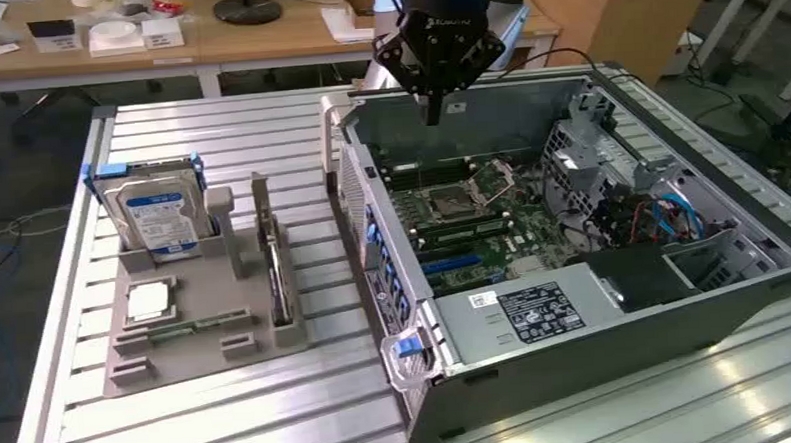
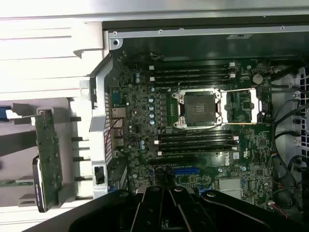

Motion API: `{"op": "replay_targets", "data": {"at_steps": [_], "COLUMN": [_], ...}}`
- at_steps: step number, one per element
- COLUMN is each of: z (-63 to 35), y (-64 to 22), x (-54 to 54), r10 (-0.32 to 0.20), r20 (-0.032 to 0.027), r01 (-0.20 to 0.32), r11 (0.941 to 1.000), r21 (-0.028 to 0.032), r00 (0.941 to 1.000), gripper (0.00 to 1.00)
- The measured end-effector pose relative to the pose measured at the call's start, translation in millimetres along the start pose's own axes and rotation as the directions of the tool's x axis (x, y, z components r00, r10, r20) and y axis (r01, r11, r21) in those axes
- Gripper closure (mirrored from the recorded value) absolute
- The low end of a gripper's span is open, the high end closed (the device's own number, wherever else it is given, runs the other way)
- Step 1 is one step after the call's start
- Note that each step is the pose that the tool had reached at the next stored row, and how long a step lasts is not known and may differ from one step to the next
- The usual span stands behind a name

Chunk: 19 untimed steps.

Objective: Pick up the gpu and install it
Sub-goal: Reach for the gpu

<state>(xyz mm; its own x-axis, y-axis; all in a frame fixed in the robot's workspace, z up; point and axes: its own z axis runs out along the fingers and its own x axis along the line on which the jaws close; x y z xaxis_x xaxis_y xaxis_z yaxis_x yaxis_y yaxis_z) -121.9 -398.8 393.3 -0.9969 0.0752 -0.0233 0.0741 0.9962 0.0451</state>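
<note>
Tool: The black tool (image 1: 433,115) (image 2: 169,195) is seen hanging over the open computer case, near the case's far wall. Its fingers are pressed together and nothing is held between them.

Below the tool: The motherboard (image 1: 503,227) (image 2: 140,121) is laid bare inside the case. The processor socket (image 1: 446,201) (image 2: 199,108) is shown with its metal frame, and dark memory slots are seen on either side of it.

Case: The grey computer case (image 1: 602,363) is laid on its side with the cover off. It is set toward the surface's edge at the exterior view's right. A power supply (image 1: 527,311) with a white label is mounted at the case's near end.

Gpu: The gpu (image 1: 277,272) (image 2: 48,154) is stood on its long edge in a slot of a grey holder (image 1: 194,355). It is kept well apart from the tool and is not touched by anything but the holder. It is placed just beside the case's outer wall, between that wall and the rest of the holder.

Holder: The holder is laid flat toward the surface's edge at the exterior view's left. A hard drive (image 1: 159,217) with a blue-and-white label is propped upright at the holder's far end. A narrow green memory stick (image 1: 193,325) is set nearer the holder's near end.

Surface: The slatted metal surface (image 1: 244,428) is seen carrying both the case and the holder.
</note>
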Motion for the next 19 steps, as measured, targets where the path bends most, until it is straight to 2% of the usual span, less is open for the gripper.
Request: {"op": "replay_targets", "data": {"at_steps": [5,19], "z": [-0.2,-1.0], "y": [-0.3,-3.0], "x": [4.4,39.7], "r10": [0.0,0.0], "r20": [-0.0001,0.0], "r01": [0.0,0.0], "r11": [1.0,1.0], "r21": [0.0001,0.0], "r00": [1.0,1.0], "gripper": [0.89,0.89]}}
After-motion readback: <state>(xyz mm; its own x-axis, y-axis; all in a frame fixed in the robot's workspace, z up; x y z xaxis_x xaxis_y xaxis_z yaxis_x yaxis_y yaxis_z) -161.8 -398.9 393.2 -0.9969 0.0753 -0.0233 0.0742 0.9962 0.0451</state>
